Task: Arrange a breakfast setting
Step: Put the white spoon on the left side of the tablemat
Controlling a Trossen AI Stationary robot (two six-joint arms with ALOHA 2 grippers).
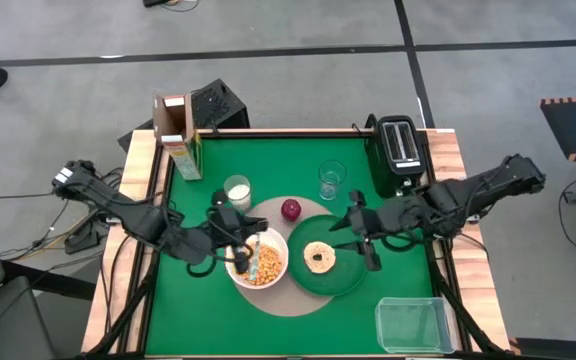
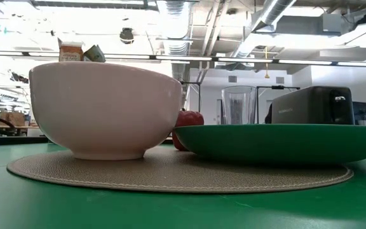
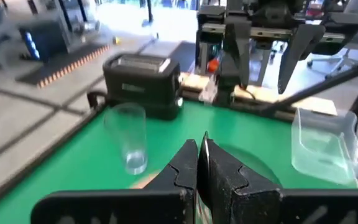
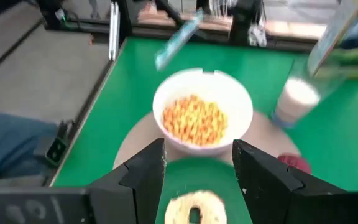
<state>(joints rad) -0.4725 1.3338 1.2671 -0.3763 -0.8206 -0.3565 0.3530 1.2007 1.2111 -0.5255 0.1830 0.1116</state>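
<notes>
A white bowl [image 1: 260, 262] of orange cereal and a dark-green plate [image 1: 344, 276] sit on the round tan mat [image 1: 290, 300]. Round toasted bread [image 1: 319, 257] lies on the plate. A red apple [image 1: 291, 209] rests at the mat's far edge. The clear glass [image 1: 331, 180] and a glass of milk [image 1: 237, 190] stand on the green table beyond the mat. My left gripper [image 1: 238, 248] is over the bowl's left rim, shut on the silver spoon [image 4: 178, 38]. My right gripper [image 1: 355, 238] is open and empty above the plate's right side. My left gripper pinches the spoon between its two shut fingers; only a thin silver edge [image 3: 205, 137] shows between the fingertips. The spoon [image 1: 252, 256] slants down from the gripper over the bowl, lifted clear of the table. Which part of the handle it has is hidden by the fingers.
A black toaster [image 1: 400, 145] stands at the far right corner, and a cereal box [image 1: 180, 135] at the far left. A clear plastic tub [image 1: 413, 325] sits at the near right corner. Bare green table lies at the near left.
</notes>
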